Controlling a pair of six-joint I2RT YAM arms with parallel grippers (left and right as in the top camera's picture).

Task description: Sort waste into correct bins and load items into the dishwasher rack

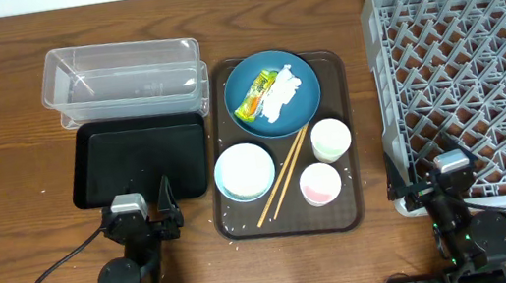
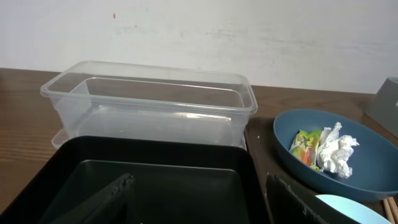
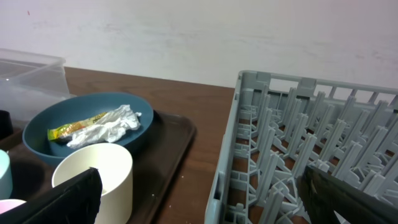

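Note:
The dark-blue plate (image 1: pixel 302 105) holds the green-and-yellow wrapper (image 1: pixel 255 97) and the white napkin (image 1: pixel 283 93). The light-blue bowl (image 1: pixel 244 171), chopsticks (image 1: pixel 283 175), a white cup (image 1: pixel 330 139) and the pink-inside cup (image 1: pixel 320 184) sit nearer me. The clear tub (image 1: pixel 123 75) stands behind the black tray (image 1: pixel 141 159). The grey rack (image 1: pixel 473 81) fills the right. No rice heap shows clearly. My left gripper (image 1: pixel 149 214) is open and empty at the black tray's (image 2: pixel 149 144) near edge. My right gripper (image 1: pixel 436 190) is open and empty at the rack's (image 3: pixel 311 143) near-left corner, beside the white cup (image 3: pixel 99 171).
The dishes all sit on a brown serving tray (image 1: pixel 337 100) between the bins and the rack, with a few white specks on it. A strip of bare wood (image 3: pixel 205 174) runs between this tray and the rack. A white wall is behind the table.

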